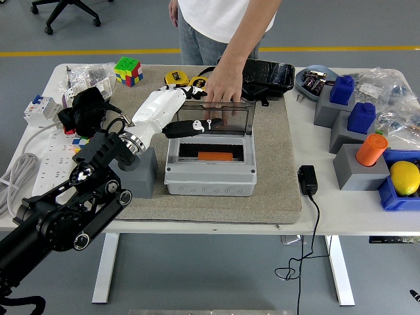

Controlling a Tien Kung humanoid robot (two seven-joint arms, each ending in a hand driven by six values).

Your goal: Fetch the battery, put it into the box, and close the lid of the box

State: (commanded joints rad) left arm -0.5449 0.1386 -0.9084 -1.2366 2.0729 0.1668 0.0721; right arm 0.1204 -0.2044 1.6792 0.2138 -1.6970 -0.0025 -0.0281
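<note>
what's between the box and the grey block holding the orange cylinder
In the head view, only a black power adapter and its cord on the white table, between the box and the grey block.

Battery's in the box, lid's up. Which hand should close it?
Left. The left hand is already at the raised lid of the box, above the orange battery. The right hand is not in view. A person's hand rests on the lid.

Lab: cluttered test table (pixel 341 203), taped floor (pixel 98 52).
</note>
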